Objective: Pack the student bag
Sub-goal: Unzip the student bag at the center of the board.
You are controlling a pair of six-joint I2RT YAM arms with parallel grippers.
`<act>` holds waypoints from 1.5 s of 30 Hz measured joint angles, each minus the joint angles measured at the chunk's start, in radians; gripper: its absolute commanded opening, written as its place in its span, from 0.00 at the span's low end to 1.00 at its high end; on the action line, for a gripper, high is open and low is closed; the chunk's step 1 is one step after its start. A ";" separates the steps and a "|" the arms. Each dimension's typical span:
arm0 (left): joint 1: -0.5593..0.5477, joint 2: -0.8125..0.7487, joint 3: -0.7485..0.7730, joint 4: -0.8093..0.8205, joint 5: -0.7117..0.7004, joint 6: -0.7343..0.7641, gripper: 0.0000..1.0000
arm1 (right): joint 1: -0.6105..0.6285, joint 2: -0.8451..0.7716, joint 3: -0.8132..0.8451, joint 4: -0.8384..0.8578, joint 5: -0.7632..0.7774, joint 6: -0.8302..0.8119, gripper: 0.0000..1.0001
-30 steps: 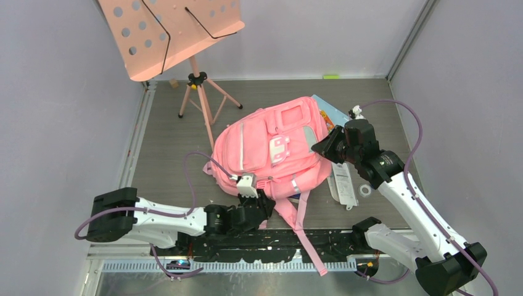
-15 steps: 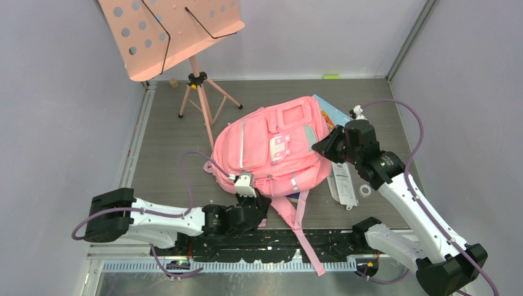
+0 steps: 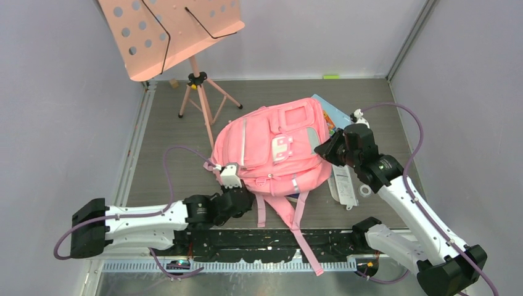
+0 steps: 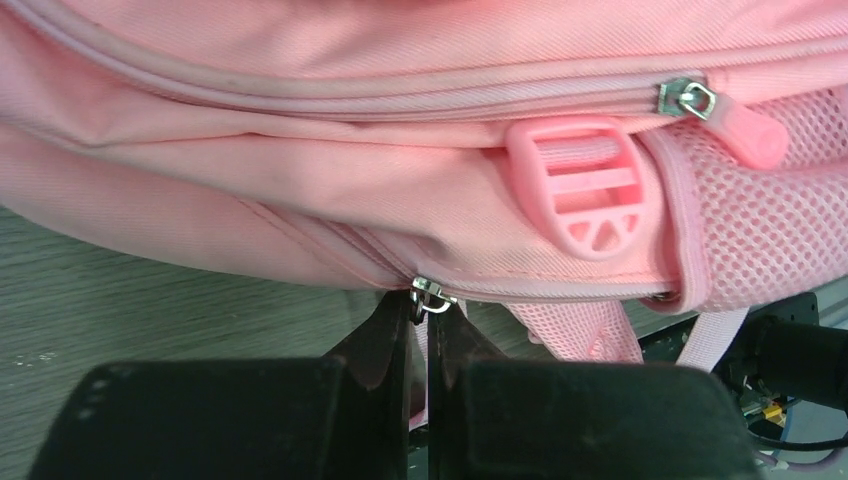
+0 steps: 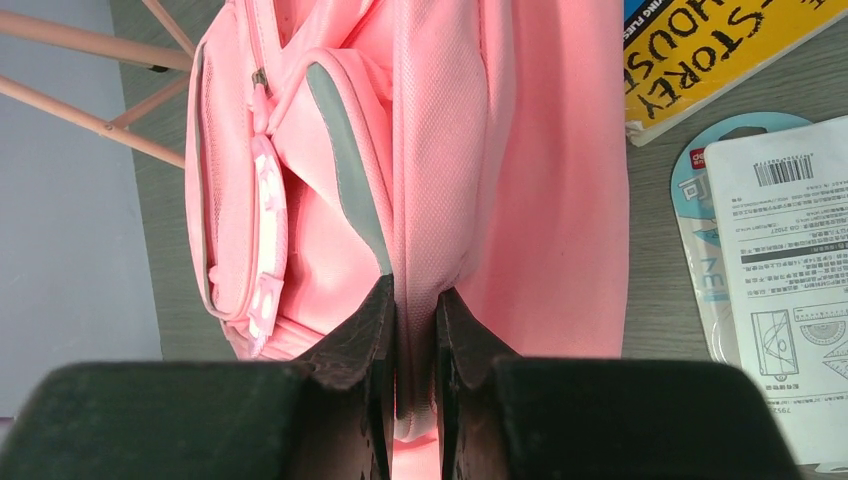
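On the grey table [image 3: 166, 142], about centre – student bag [image 3: 271, 148] lies flat, front pockets up, its pink straps [image 3: 296, 216] trailing toward the near edge and over it.

Left gripper [image 3: 242, 195] sits low at the bag's near-left edge. Wrist view: left gripper [image 4: 420, 320] is clenched, fingers pressed together with barely a slit between them. The metal zip pull [image 4: 430, 296] sits right at the fingertips, and a sliver of pink tab shows between the fingers – nipped there, as far as can be seen. Above it are a pink plastic buckle [image 4: 585, 185] and a second zip slider [image 4: 685, 97] on the upper zip line, with pink mesh to the right.

Right gripper [image 3: 321, 148] is at the bag's right side. Wrist view: right gripper [image 5: 413, 300] is pinched on a ridge of pink fabric, the seam edge of the bag, which runs down between the two fingers. A grey reflective strip [image 5: 345, 150] lies just left of the pinch.

Right of the bag:
- book [image 5: 720, 50], yellow cover with black lettering, partly tucked under the bag's far-right corner
- white geometry-set packet [image 5: 780, 290] with a barcode, flat on the table beside the bag

Far left corner: salmon perforated music stand [image 3: 172, 34] on its tripod, one leg reaching close to the bag's left side.
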 measured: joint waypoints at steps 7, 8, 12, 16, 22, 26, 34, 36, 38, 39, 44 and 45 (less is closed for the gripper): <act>0.108 -0.097 0.000 -0.114 0.099 0.047 0.00 | 0.006 -0.006 -0.018 0.013 0.018 -0.011 0.00; 0.124 -0.111 0.000 -0.139 0.103 0.056 0.00 | 0.006 -0.007 -0.020 0.013 0.025 -0.014 0.00; 0.190 -0.152 0.000 -0.202 0.135 0.094 0.00 | 0.007 -0.008 -0.029 0.019 0.036 -0.025 0.00; 0.268 -0.184 0.000 -0.271 0.156 0.138 0.00 | 0.008 -0.008 -0.040 0.024 0.057 -0.037 0.00; 0.303 -0.205 0.000 -0.286 0.194 0.223 0.00 | 0.008 -0.008 -0.043 0.026 0.066 -0.078 0.42; 0.307 -0.205 0.001 -0.280 0.226 0.301 0.00 | 0.003 -0.008 -0.028 0.021 0.109 -0.169 0.86; 0.313 -0.206 0.001 -0.320 0.255 0.399 0.00 | -0.019 -0.009 0.093 0.021 0.136 -0.387 0.96; 0.313 -0.208 0.001 -0.321 0.261 0.408 0.00 | -0.016 -0.002 0.101 0.031 0.072 -0.426 0.96; 0.313 -0.210 0.003 -0.321 0.268 0.417 0.00 | 0.012 0.015 0.101 0.052 0.006 -0.454 0.96; 0.313 -0.210 0.004 -0.321 0.272 0.419 0.00 | 0.044 0.031 0.101 0.064 -0.009 -0.467 0.94; 0.317 -0.212 0.009 -0.322 0.289 0.422 0.00 | 0.365 0.153 0.103 0.124 0.044 -0.552 0.92; 0.317 -0.212 0.009 -0.321 0.294 0.422 0.00 | 0.440 0.189 0.102 0.146 0.063 -0.567 0.91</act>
